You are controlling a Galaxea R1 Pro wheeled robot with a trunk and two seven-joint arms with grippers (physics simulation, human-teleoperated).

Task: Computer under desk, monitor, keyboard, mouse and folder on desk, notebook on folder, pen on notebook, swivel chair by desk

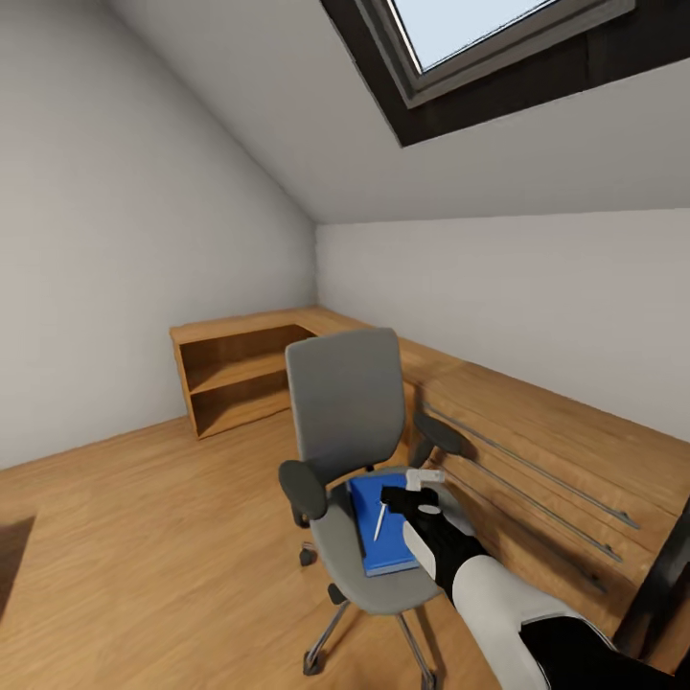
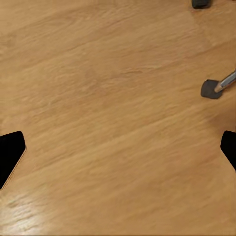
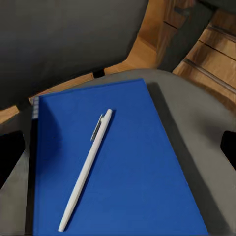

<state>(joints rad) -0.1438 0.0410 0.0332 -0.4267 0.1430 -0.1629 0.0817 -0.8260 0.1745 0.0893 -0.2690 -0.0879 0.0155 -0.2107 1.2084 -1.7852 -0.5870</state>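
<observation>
Left gripper [image 2: 118,147] is hung over bare wood floor [image 2: 98,73], jaws apart, idle. The folder [image 1: 385,522] is parked on the swivel chair [image 1: 350,422] seat, pen [image 1: 380,518] laid on top. Right gripper [image 1: 410,498] is held just above, jaws spread, probably for grabbing the pen first.

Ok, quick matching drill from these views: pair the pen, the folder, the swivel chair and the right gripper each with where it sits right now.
Things:
1. pen
2. folder
3. swivel chair
4. right gripper

Places:
A. on the wood floor, in front of the low light-wood shelving
B. above the chair seat, open
C. lying on the blue cover
D. flat on the grey seat

Pairs: 1-C, 2-D, 3-A, 4-B
</observation>
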